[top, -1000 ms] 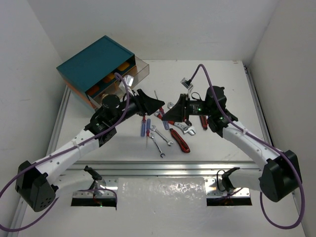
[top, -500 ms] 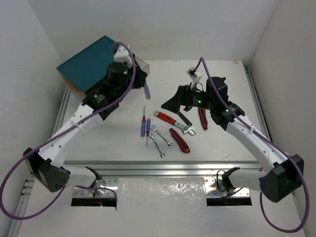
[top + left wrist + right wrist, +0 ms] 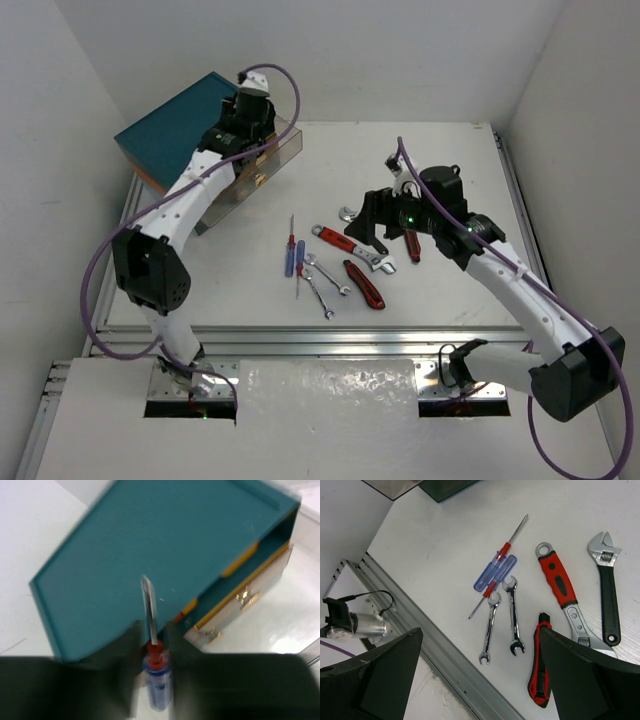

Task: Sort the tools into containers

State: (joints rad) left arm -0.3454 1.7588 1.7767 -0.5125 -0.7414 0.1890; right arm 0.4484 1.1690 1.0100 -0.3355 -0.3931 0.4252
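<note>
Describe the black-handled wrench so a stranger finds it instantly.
Find the tool cluster in the middle of the white table. The black-handled wrench lies at its edge, beside the red-handled wrench. It alone has an all-black handle and a silver adjustable head.

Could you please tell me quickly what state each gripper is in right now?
Left gripper: shut on a blue-handled screwdriver, over the teal cabinet.
Right gripper: open, holding nothing.

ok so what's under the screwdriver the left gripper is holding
In the left wrist view, the screwdriver in the left gripper shows against the cabinet's teal top, with the pulled-out drawer to the side. Its inside is too blurred to tell.
</note>
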